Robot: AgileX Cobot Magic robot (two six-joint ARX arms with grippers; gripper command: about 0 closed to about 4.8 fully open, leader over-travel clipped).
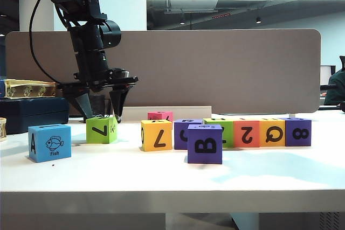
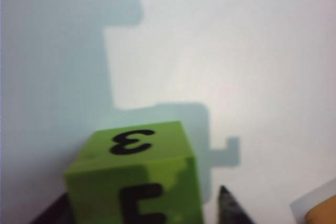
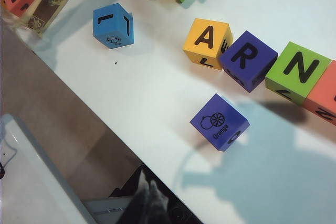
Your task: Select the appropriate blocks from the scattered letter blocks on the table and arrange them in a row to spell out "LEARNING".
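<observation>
- Exterior view: the left gripper hangs point-down from its black arm at the left of the white tabletop, its two dark fingers straddling the top of a matte green cube.
- Fingers stand on either side of that green cube, spread about as wide as it is; whether they press its sides cannot be told, so the grip is uncertain.
- Left wrist view: the same green cube sits between the dark fingertips, with a black "3" on its upper face and a bold black letter on the face towards the camera; it rests on the table.
- Left of it, apart, stands a blue cube with an "A" and a fish picture.
- To the right of the green cube a row runs across the table: a yellow-orange cube, a purple cube, a green cube, a red-orange cube, a yellow cube and a purple cube.
- A small pink cube lies behind the row; a purple cube marked "B" stands in front of it.
- Right wrist view: the row's tops read A, R, N; the right gripper's closed fingertips show at the bottom of the picture.
- A grey-brown partition board stands behind the table.
</observation>
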